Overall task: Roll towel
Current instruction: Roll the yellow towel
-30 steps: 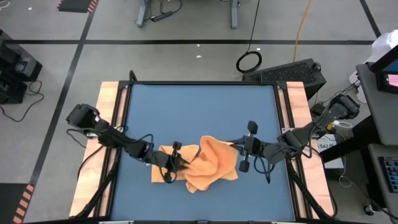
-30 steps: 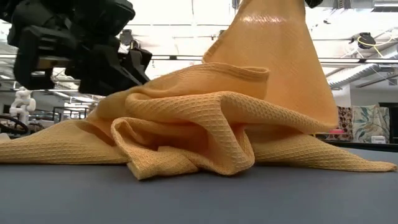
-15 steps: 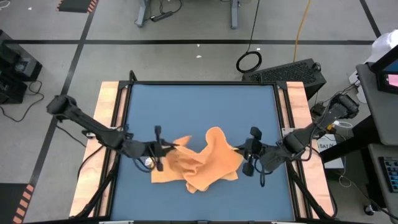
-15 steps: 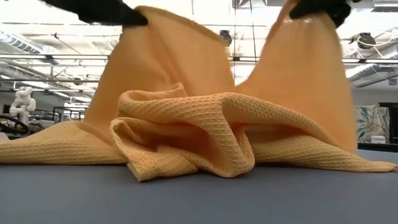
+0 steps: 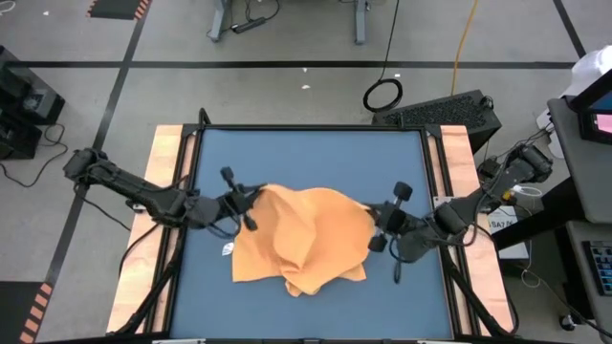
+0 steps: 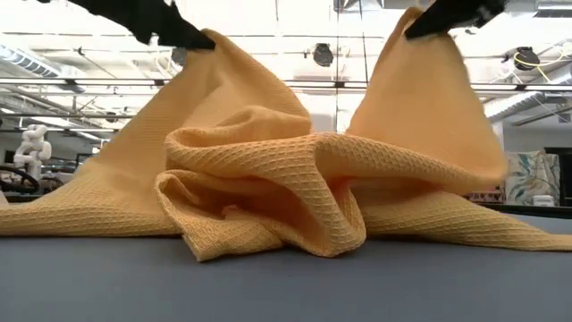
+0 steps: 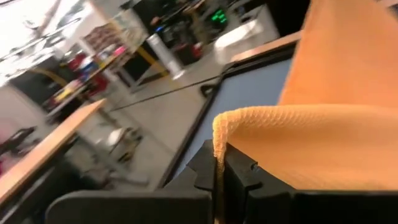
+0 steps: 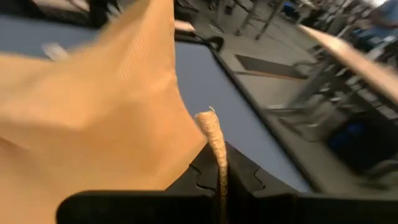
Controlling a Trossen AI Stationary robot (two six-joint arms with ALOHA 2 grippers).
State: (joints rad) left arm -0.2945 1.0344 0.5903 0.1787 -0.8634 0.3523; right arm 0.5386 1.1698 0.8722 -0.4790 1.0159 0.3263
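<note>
From above, the towel [image 5: 301, 239] lies crumpled on the blue table [image 5: 306, 158], slightly toward the near edge, stretched between two arms. The left gripper [image 5: 239, 198] pinches its left corner; the right gripper [image 5: 381, 225] pinches the opposite corner, so the cloth's long axis runs left to right, from one gripper to the other. A small white tag [image 5: 228, 249] shows at the towel's left edge.

At table height, both corners of the towel [image 6: 268, 197] rise into peaks under the dark jaws at the top of the frame, while the middle sags in heaped folds onto the table [image 6: 286, 286].

Past the left wrist, the left gripper [image 7: 219, 177] is clamped on a hemmed edge of towel [image 7: 323, 134], cloth draping away from it across the table.

Past the right wrist, the right gripper [image 8: 219, 177] is likewise closed on a thin corner of towel [image 8: 93, 118]. Flattening before any rolling looks likely to depend on the grippers drawing apart along that shared line.
</note>
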